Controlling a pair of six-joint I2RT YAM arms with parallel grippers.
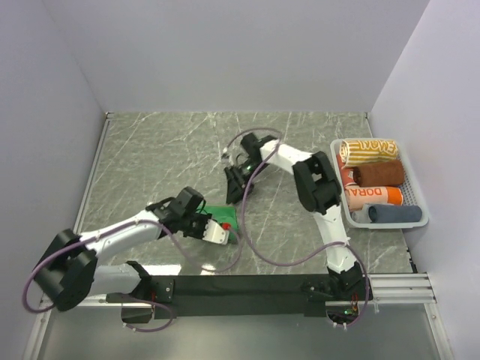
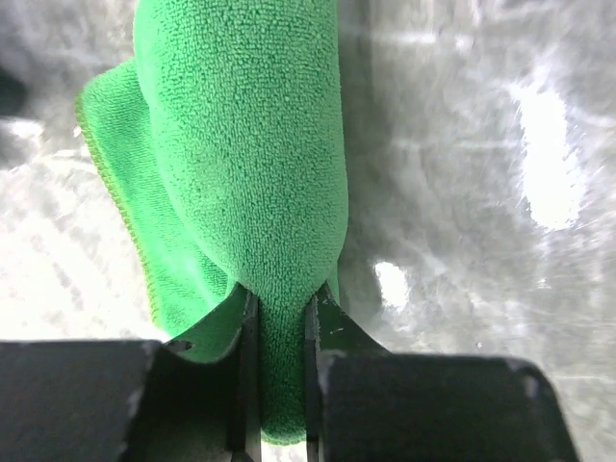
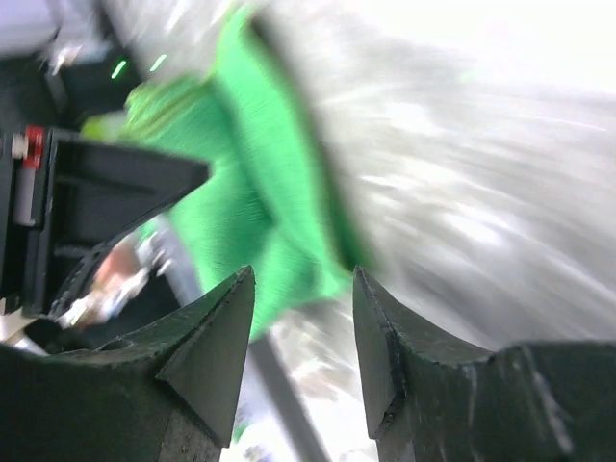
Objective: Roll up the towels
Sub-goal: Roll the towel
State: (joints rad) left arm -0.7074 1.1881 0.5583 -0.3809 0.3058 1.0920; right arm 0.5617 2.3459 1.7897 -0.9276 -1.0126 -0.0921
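Green towel (image 1: 223,216): bright green terry cloth, bunched into a thick fold, lying on the marbled table (image 1: 150,150) near its front middle.
Left gripper (image 2: 279,322): jaws almost together, pinching the towel's near end between them.
Right gripper (image 3: 302,289): jaws parted, nothing between them, just beyond the towel.
Left wrist view alone: the looped pile and a stitched hem on a loose layer at the left.
Right wrist view alone: blurred; towel beside the left gripper's body.
Top view alone: four rolled towels (image 1: 379,184) in a basket (image 1: 417,191) at the right, close together.
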